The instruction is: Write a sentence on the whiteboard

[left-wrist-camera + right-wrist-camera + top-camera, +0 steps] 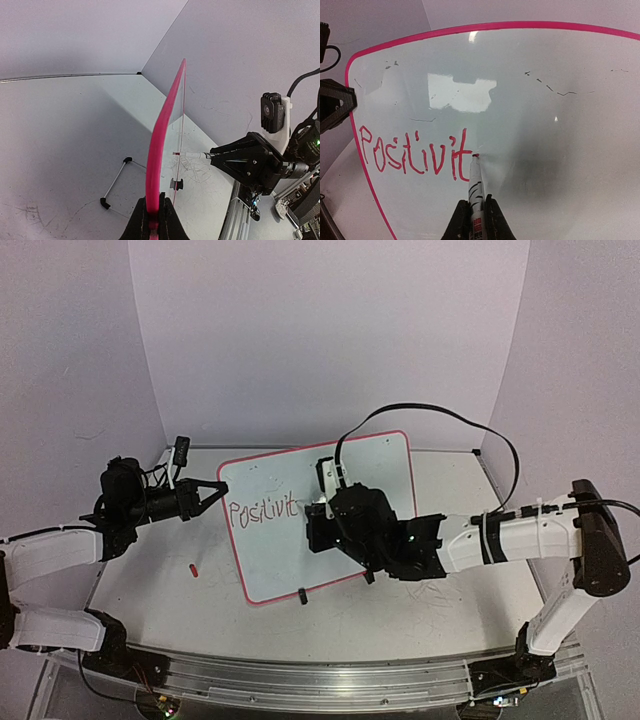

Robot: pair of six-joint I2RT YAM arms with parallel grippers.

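Note:
The whiteboard (pixel 330 490), white with a red-pink rim, stands tilted at the middle of the table. Red lettering (pixel 262 512) on its left half reads "Positivit"; it is clear in the right wrist view (pixel 415 152). My left gripper (pixel 218 487) is shut on the board's left rim (pixel 161 135), with the jaws clamped on the pink edge (pixel 154 202). My right gripper (pixel 476 200) is shut on a white marker (pixel 475 175). The marker's red tip touches the board just right of the last "t". In the top view the right gripper (pixel 314 512) sits over the board's middle.
A small red cap (pixel 192 569) lies on the table left of the board. A black clip foot (pixel 303 596) holds the board's near edge. A wire stand (pixel 114 182) lies behind the board. A black cable (pixel 440 415) arcs over the right arm. Walls enclose the table.

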